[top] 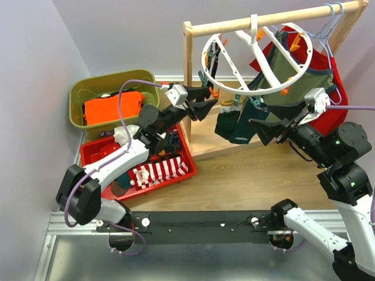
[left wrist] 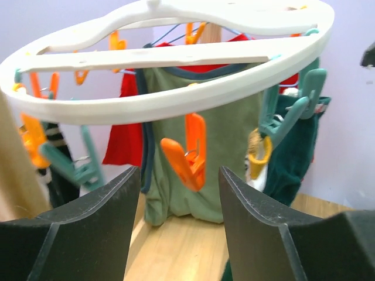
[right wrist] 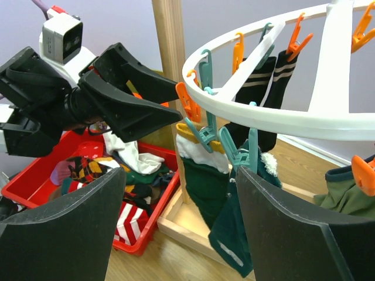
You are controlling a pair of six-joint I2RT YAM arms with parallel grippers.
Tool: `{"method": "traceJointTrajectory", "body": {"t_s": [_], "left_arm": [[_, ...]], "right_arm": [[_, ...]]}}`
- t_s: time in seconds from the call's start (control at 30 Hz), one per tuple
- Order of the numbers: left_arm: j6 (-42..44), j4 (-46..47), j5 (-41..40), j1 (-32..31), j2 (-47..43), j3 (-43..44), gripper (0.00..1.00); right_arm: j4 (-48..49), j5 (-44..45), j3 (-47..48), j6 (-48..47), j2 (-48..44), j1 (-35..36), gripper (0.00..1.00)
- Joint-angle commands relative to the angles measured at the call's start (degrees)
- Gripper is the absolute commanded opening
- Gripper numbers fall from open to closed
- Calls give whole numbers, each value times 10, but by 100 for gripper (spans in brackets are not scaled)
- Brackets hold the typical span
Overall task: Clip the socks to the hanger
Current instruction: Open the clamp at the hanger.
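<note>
The white ring hanger [top: 262,63] hangs from the rack rail with orange and teal clips. Dark green socks [top: 234,126] hang clipped at its near rim; the right wrist view shows one with a white and yellow cuff [right wrist: 214,181] and black striped socks [right wrist: 263,88] behind. My left gripper [top: 210,100] is open and empty just under the ring's left rim; in the left wrist view [left wrist: 179,175] an orange clip [left wrist: 184,155] dangles between and beyond its fingers. My right gripper [top: 258,132] is open and empty beside the hung green socks. More socks, one red-and-white striped [top: 158,170], lie in the red bin.
The wooden rack [top: 188,70] stands at the back on a wooden base. An olive shirt [top: 287,76] and a red shirt [top: 328,111] hang behind the ring on light-blue hangers [top: 334,17]. A green bin [top: 79,120] holds an orange garment [top: 111,108]. The red bin [top: 191,171] sits left of the rack.
</note>
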Motion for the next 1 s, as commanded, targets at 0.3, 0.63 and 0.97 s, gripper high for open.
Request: {"method": "traceJointTrajectory", "body": {"t_s": [0.3, 0.63, 0.97], "left_arm": [[9, 45, 110, 3, 81, 76, 65], [-14, 49, 124, 4, 94, 89, 37], [-48, 61, 111, 0, 57, 35, 25]], "right_arm": [[-26, -1, 12, -1, -1, 5, 84], [-25, -6, 20, 0, 3, 5, 84], [-14, -33, 37, 22, 28, 5, 84]]}}
